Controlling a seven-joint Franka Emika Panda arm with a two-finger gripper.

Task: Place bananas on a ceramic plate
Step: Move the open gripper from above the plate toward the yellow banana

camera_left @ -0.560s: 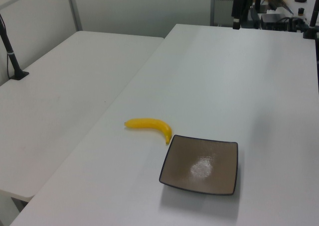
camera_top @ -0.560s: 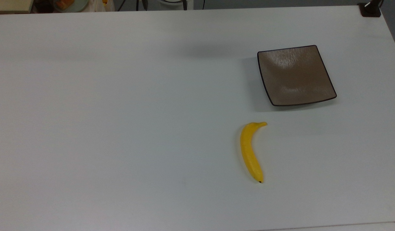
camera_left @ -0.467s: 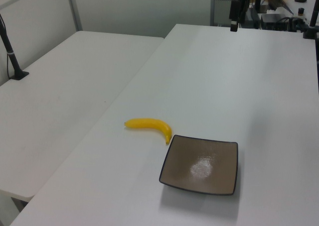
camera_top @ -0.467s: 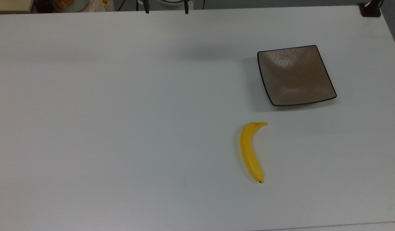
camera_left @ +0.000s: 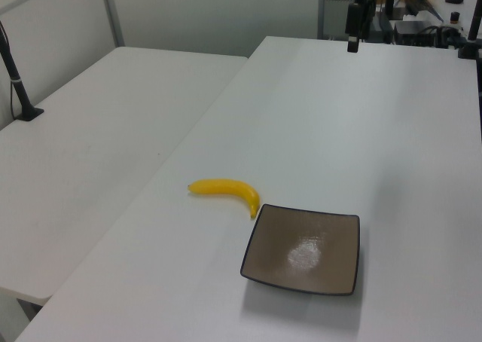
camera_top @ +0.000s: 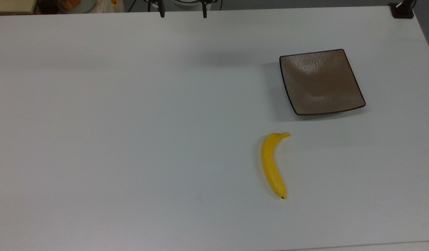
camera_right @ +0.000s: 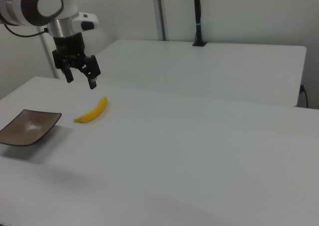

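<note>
Right view shows the gripper (camera_right: 80, 79) spread wide and empty above the white table (camera_right: 199, 151), the banana (camera_right: 92, 111) lying just beside the brown plate (camera_right: 27, 127).

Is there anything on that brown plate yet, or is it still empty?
Empty. The ceramic plate shows only its bare glossy surface, and the banana lies on the table beside it, not touching it.

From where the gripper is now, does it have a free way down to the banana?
Probably yes. The gripper hangs open above the table, and the banana lies alone, clear of the plate.
</note>
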